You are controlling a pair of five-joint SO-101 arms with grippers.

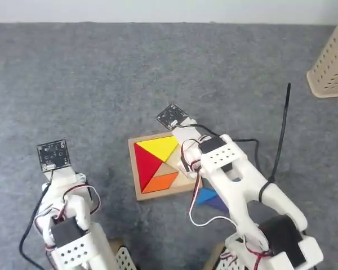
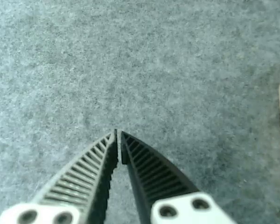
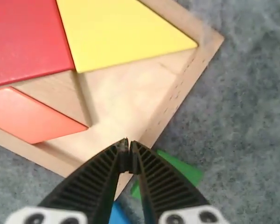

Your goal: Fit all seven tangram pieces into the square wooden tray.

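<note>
The square wooden tray [image 1: 132, 164] sits mid-table on the grey carpet [image 1: 101, 84]. I see four pieces seated in it: the yellow triangle [image 1: 158, 147] on the far side, the red triangle [image 1: 146, 164] on the left, the orange parallelogram [image 1: 162, 181] nearest me, and a small plain-wood triangle between the red and the orange. The rest of the tray is bare wood. My right gripper [image 3: 129, 151] hangs over the tray's right rim with its jaws pressed together and nothing between them. Just outside that rim a green piece [image 3: 179, 170] and a blue piece [image 1: 211, 198] lie on the carpet. My left gripper [image 2: 117, 137] is well apart at the near left, jaws also closed, over bare carpet.
</note>
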